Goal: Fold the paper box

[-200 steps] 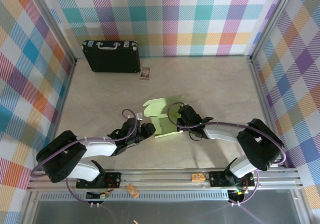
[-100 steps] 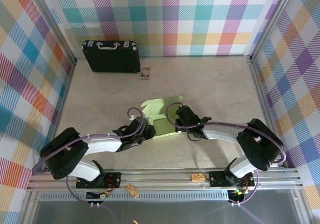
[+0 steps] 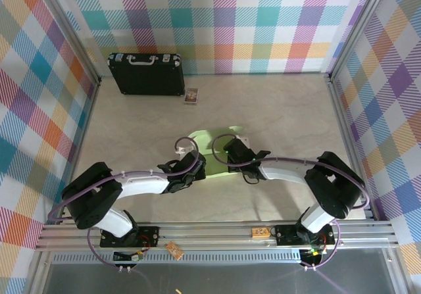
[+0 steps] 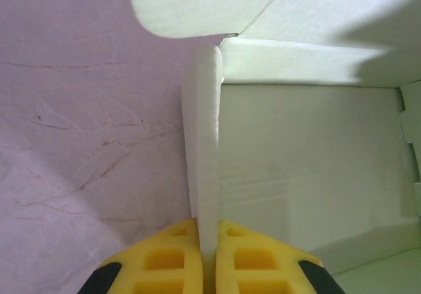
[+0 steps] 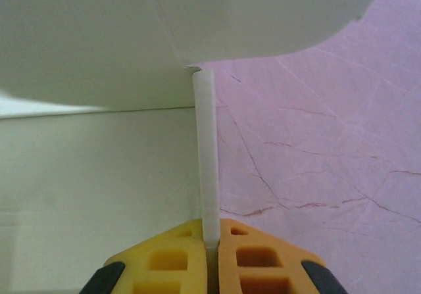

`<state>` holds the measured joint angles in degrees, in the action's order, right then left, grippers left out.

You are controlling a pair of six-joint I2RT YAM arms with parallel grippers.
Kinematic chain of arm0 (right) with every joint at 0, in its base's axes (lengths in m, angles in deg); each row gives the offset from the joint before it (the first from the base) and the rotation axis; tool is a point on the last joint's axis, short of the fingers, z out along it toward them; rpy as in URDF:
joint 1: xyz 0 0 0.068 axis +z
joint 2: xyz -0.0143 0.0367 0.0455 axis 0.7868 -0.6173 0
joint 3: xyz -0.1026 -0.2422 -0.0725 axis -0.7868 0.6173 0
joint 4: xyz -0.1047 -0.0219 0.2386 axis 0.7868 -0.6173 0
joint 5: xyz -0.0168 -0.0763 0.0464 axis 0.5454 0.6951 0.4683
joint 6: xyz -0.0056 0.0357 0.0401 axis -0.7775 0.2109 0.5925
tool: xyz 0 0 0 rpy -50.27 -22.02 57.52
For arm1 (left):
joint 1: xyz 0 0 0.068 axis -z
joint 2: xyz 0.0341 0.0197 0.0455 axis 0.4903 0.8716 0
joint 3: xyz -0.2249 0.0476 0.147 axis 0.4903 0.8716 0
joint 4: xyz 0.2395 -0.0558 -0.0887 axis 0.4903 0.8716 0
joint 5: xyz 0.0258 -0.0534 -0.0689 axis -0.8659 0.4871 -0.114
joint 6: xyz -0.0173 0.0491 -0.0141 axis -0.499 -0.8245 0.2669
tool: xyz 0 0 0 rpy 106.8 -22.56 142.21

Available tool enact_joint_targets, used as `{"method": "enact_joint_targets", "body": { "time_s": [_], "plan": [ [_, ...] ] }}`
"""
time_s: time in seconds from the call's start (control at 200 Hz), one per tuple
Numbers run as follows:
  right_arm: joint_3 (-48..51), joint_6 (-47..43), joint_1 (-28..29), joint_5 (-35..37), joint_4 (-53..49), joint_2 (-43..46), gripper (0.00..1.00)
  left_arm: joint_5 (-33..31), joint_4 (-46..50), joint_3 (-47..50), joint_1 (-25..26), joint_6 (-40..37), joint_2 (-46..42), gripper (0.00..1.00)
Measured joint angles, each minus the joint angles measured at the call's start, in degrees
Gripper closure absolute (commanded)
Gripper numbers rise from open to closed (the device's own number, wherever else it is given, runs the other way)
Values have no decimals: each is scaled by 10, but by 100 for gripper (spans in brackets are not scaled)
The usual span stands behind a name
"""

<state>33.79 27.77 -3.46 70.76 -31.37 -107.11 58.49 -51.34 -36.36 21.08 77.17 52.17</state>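
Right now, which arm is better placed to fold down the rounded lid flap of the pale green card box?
Right, probably. The left pincer and right pincer each clamp an upright wall of the pale green card box, but the rounded lid flap spreads widest over the right's wall.

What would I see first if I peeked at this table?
A pale green paper box sits in the middle of the table, pinched from both sides. The left fingers and the right fingers are each shut on a thin upright flap of it. At the far left sits a black case, against bright checked walls.
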Motion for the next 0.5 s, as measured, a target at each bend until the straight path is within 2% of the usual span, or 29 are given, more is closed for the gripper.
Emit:
{"method": "enact_joint_targets", "body": {
  "time_s": [0.03, 0.2, 0.5],
  "plan": [
    [-6, 0, 3, 7, -5, -5, 99, -5, 8, -5, 1, -1, 3, 100],
    [-32, 0, 16, 35, -34, -24, 100, -23, 38, -29, 8, -5, 17, 83],
    [-55, 4, 23, 48, -56, -43, 99, -16, 53, -45, 11, -16, 46, 73]
  ]
}}
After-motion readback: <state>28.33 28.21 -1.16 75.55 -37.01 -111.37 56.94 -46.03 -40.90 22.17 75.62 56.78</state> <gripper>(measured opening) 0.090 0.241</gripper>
